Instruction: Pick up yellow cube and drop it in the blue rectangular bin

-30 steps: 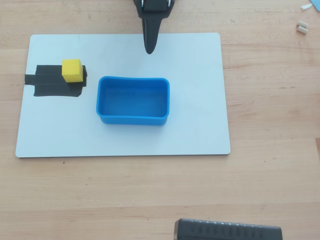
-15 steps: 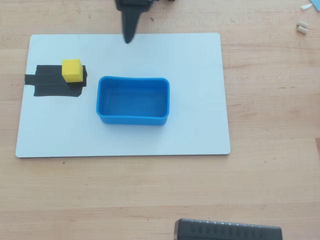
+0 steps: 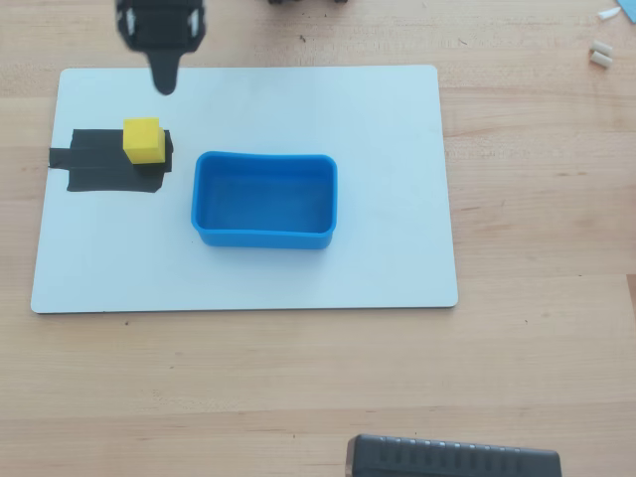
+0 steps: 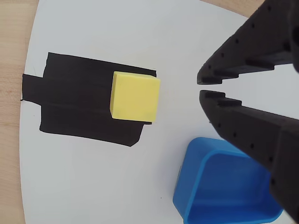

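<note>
The yellow cube (image 3: 143, 140) sits on a black tape patch (image 3: 99, 164) at the left of a white board; in the wrist view the cube (image 4: 135, 96) lies left of my fingertips. The blue rectangular bin (image 3: 264, 199) stands empty at the board's middle, and its corner shows at the lower right of the wrist view (image 4: 219, 191). My gripper (image 3: 164, 84) hangs above the board's far edge, just beyond the cube and apart from it. In the wrist view the gripper (image 4: 200, 87) has its black jaws almost together, holding nothing.
The white board (image 3: 378, 119) lies on a wooden table (image 3: 537, 378). A dark device (image 3: 452, 459) sits at the table's near edge. Small white bits (image 3: 599, 55) lie at the far right.
</note>
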Robot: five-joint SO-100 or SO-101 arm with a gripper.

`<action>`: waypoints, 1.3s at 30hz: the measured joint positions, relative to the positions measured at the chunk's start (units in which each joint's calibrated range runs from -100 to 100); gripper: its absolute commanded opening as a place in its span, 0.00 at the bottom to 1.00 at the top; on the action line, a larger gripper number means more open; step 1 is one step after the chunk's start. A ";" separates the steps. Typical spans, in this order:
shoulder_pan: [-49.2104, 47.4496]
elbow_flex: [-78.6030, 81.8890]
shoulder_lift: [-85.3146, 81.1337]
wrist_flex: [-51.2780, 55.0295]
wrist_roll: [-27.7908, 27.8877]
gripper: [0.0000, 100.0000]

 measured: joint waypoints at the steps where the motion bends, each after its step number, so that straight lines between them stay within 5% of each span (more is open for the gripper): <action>1: 0.48 -1.30 1.60 0.09 0.29 0.00; 12: 3.02 -11.62 17.93 0.18 1.90 0.00; 21: 4.53 -14.93 21.48 0.18 0.88 0.28; 27: 5.72 -15.13 21.93 0.18 0.39 0.35; 39: 5.72 -15.63 27.16 1.68 0.39 0.35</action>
